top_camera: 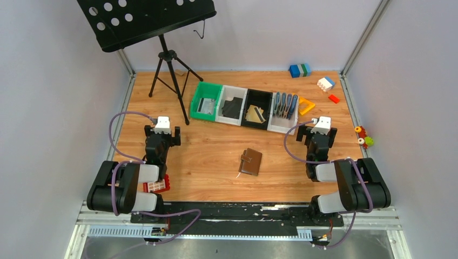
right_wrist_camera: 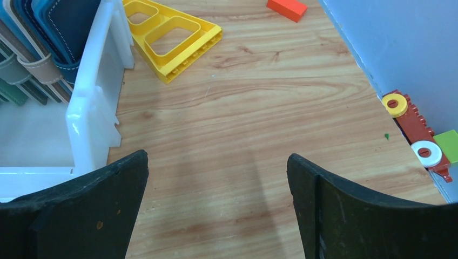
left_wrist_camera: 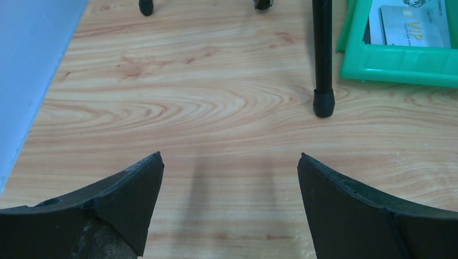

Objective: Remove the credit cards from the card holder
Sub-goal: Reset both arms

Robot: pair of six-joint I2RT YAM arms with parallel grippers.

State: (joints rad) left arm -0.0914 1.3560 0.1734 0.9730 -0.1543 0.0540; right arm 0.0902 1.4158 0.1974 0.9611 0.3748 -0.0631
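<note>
The brown leather card holder lies closed and flat in the middle of the table, its tab strap across it; no card shows in it. My left gripper is open and empty, well left of the holder; the left wrist view shows only bare wood between its jaws. My right gripper is open and empty, to the right of the holder; in the right wrist view it hangs over bare wood. Loose cards lie in the bins: a silver-grey one, a black one and a gold one.
A row of bins stands at the back: green, white, black, and a white one with upright blue-grey holders. A music stand tripod is at back left. Toy bricks lie at right; a red brick by the left arm.
</note>
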